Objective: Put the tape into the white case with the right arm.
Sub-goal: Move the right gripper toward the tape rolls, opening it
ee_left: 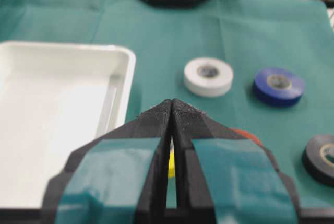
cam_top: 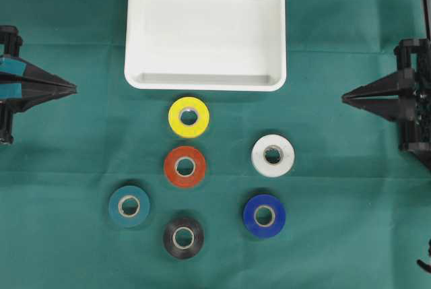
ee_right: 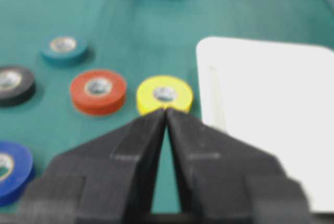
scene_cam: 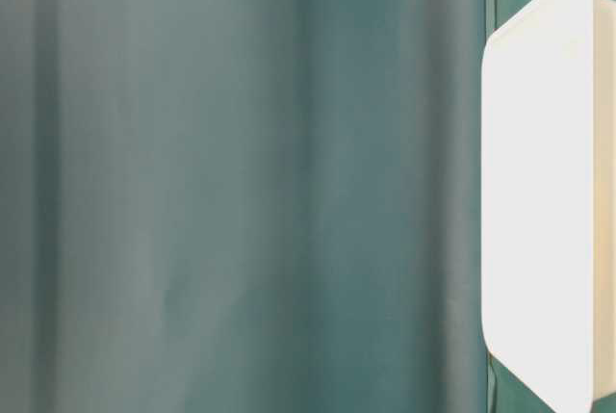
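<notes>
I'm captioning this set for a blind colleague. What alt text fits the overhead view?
An empty white case sits at the top of a green cloth, with six tape rolls below it: yellow, red, white, teal, black, blue. The left gripper and right gripper wait shut at the sides.

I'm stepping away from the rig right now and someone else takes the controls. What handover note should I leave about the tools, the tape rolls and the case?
Left tool: shut, empty, parked at the left edge.
Right tool: shut, empty, parked at the right edge.
Shallow white rectangular plastic case: at the top centre of the green cloth, nothing in it.
Tape rolls lie flat below it: yellow, orange-red, white, teal, black, blue.
Done: nothing yet.
Left: right tool picks up tape and puts it in the case.
</notes>
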Controlling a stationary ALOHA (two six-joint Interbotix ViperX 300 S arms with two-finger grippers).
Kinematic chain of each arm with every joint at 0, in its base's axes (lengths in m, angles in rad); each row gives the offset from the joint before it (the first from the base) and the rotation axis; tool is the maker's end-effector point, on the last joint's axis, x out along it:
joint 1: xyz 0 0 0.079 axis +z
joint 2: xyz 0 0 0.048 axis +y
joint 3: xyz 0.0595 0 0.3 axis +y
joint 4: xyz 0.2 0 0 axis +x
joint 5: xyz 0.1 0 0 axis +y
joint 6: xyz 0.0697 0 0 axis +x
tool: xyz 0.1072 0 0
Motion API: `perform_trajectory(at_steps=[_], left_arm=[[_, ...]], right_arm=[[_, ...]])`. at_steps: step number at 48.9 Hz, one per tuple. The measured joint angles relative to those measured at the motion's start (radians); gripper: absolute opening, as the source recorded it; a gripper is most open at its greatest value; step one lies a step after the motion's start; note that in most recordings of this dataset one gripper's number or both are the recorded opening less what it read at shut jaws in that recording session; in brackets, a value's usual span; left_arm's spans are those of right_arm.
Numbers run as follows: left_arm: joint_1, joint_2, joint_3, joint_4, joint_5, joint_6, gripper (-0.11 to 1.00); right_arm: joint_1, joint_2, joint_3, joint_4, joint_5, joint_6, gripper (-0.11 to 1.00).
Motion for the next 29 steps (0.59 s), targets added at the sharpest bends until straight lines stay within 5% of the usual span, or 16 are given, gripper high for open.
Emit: perform_trajectory(at_steps=[6,15,29], left_arm=[[-0.005,-0.002,0.002,0.000,0.012,0.000,0.01],[-0.008,-0.002,0.002,0.000,0.051,0.002,0.01],[-0.011,-0.015,0.025,0.000,0.078,0.002,0.01]], right_arm=[[0.000,0.003,0.015,-0.002,0.000,0.000,0.27],[0.000,0.008,0.025,-0.003,0.000,0.000,0.80],[0.009,0.021,0.044,-0.041,0.000,0.002,0.80]])
